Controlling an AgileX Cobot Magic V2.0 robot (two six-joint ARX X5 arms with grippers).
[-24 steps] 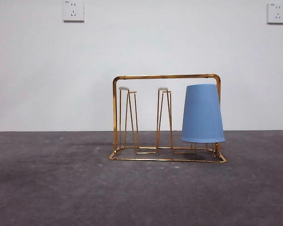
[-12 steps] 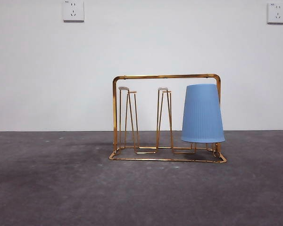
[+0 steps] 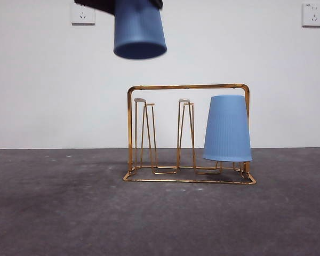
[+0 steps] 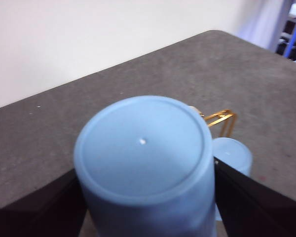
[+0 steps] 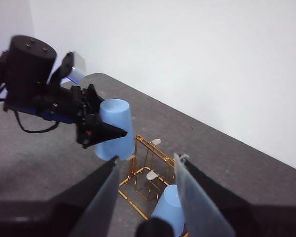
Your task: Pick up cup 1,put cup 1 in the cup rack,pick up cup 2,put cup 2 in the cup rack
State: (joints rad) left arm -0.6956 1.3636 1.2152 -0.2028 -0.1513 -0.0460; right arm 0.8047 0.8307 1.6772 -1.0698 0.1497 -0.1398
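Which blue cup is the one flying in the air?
Find the gold cup rack on the grey table. One blue cup sits on its pegs. The other cup hangs upside down high above the rack, held by the left hand.

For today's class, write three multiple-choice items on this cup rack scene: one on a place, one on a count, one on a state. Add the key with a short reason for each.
1. Where is the cup that is already on the cup rack?
A. on the peg at one end
B. on a middle peg
C. on the table beside the rack

2. How many blue cups show?
A. one
B. two
C. three

3. What is the left hand doing?
A. waiting empty
B. holding a cup upside down in the air
C. pressing a cup onto the table

Key:
1 A: the racked cup sits inverted at one end of the cup rack.
2 B: that cup plus the held cup.
3 B: the left hand grips the held cup at its sides, base toward the camera, above the rack; the right hand is open and empty.
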